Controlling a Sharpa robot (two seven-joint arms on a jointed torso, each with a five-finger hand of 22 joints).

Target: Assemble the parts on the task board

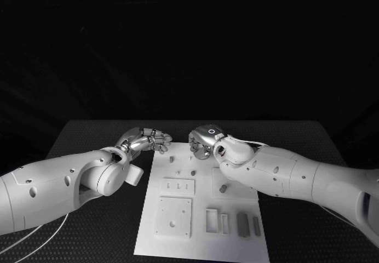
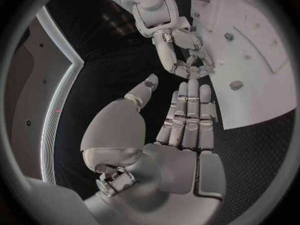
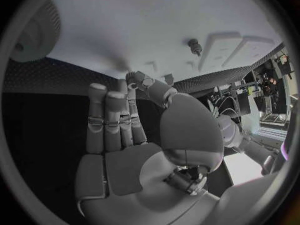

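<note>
Silver robot hands (image 1: 150, 140) (image 1: 204, 141) above flat white task board (image 1: 201, 241)

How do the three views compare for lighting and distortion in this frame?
Head view: dark surround, the white task board evenly lit, no glare, straight edges stay straight. Left wrist view: fisheye bends the board's edge; the left hand is sharp, the right hand clear beyond it. Right wrist view: the board curves overhead, with a soft shadow on it above the right hand's fingers.
</note>
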